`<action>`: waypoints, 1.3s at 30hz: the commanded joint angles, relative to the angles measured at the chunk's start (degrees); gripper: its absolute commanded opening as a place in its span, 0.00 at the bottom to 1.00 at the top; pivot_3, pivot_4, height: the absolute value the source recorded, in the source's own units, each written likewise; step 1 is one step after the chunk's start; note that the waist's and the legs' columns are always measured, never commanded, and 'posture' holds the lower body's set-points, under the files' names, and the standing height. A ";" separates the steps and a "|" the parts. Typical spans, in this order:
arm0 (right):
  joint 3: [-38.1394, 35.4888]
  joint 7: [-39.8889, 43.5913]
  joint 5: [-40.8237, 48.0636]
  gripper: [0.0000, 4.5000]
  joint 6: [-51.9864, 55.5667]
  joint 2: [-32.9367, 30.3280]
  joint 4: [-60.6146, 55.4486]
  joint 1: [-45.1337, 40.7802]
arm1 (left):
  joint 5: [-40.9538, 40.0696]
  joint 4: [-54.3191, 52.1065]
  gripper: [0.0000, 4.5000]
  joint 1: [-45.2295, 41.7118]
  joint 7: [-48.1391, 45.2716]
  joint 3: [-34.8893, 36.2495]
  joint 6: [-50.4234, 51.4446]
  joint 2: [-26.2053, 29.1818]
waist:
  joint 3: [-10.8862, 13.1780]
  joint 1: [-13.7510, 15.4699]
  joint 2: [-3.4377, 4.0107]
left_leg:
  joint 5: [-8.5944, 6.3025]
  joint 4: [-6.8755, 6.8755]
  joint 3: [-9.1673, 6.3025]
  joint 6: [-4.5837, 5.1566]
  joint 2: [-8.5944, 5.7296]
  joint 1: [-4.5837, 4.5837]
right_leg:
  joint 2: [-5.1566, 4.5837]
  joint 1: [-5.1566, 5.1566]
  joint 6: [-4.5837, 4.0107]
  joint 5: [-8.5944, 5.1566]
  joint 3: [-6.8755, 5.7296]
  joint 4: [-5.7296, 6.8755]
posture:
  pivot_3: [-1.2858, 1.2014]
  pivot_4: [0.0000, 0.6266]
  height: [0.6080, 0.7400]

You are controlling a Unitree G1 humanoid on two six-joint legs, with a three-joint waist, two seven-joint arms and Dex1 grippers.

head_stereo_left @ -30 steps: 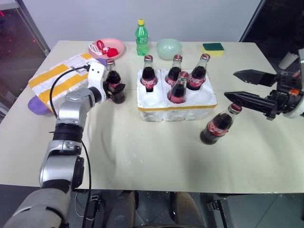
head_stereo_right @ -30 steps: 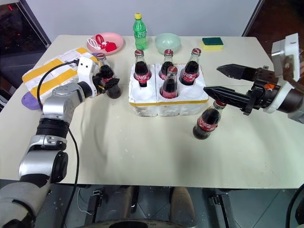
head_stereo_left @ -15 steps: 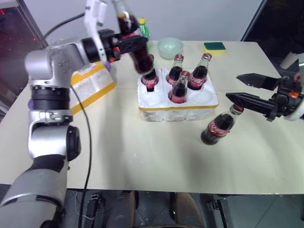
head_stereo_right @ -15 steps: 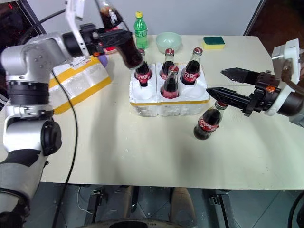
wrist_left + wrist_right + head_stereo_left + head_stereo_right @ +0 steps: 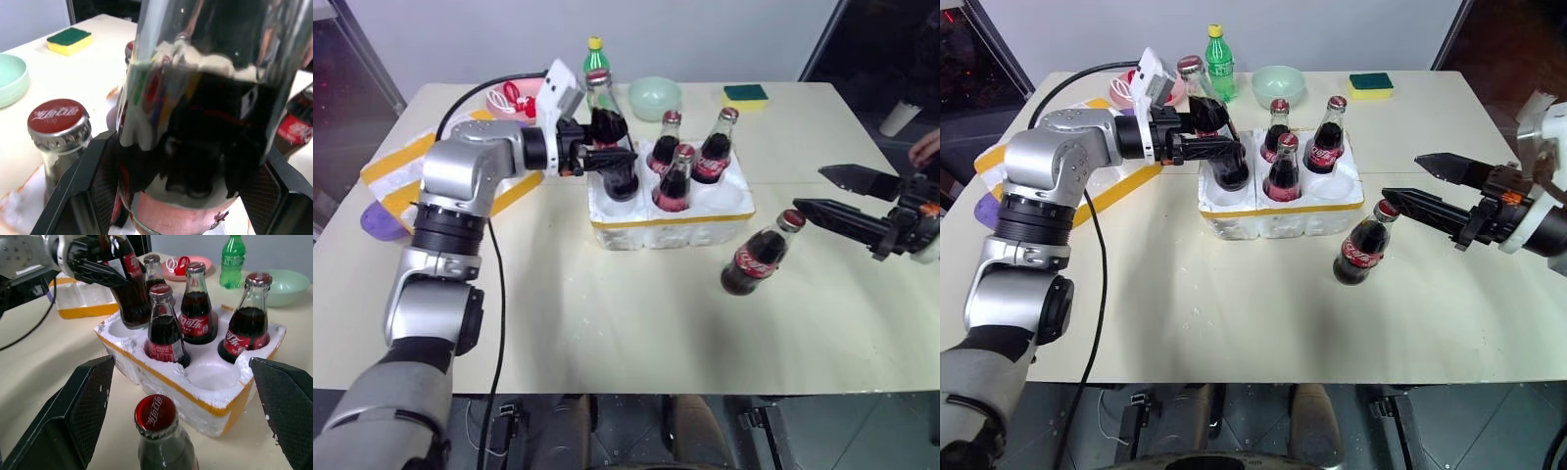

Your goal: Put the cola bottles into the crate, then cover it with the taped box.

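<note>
Starting from the largest thing, you had the counter (image 5: 607, 323) carrying everything, with the taped box (image 5: 401, 171) lying at its left side behind your left arm, well apart from the crate (image 5: 671, 220). That crate sat near the middle.

Your left pincer (image 5: 607, 155) was closed on one cola bottle (image 5: 607, 122), gripping it around the body. That bottle leaned, cap up and away from you, its base at the crate's front left well; whether it had seated I could not tell. The relation your coming move turned on, as I judged it: the bottle's long axis stood tilted off the well's upright axis, so it needed to come upright and go straight down.

Your right pincer (image 5: 852, 196) stood wide open, holding nothing, its fingers pointing level toward the crate. The loose bottle (image 5: 754, 262) stood on the counter just in front of the crate's right corner, upright, its cap just beside the lower finger. The right arm was clearly the nearer one for it.

Counting: six cola bottles, four in the crate (though the left one sat mostly hidden behind the held bottle), one held, one loose; six wells; one green bottle (image 5: 597, 64); one bowl (image 5: 655, 98); one pink plate (image 5: 509, 98); one sponge (image 5: 745, 93).
</note>
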 commanded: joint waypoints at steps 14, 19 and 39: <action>-0.10 0.07 -0.64 1.00 -2.99 0.58 0.25 -1.51 | 8.98 -0.37 0.61 5.45 0.64 -6.65 -12.16 -2.66 | 0.00 -0.01 0.00 | 0.00 -0.01 0.00 0.00 -0.01 0.01 | 0.00 0.02 0.00 0.00 0.00 -0.02 | 0.52 0.24 0.99; 0.24 -0.38 -2.72 1.00 -4.01 0.97 -0.63 0.03 | 10.26 1.60 0.99 7.29 2.99 -5.45 -14.63 -4.83 | -0.01 0.28 0.02 | 0.00 0.00 -0.01 0.00 -0.01 0.04 | -0.01 0.07 0.00 0.00 0.00 -0.02 | 0.52 0.24 0.99; -15.85 -8.62 -4.57 1.00 -5.69 21.38 -24.69 34.68 | -19.78 -35.12 0.99 22.65 -16.02 4.64 9.46 16.95 | -0.16 0.18 -0.05 | -0.04 -0.04 0.03 -0.02 0.11 1.01 | -0.03 1.11 -0.55 -0.43 -0.02 -0.18 | 0.52 0.24 0.99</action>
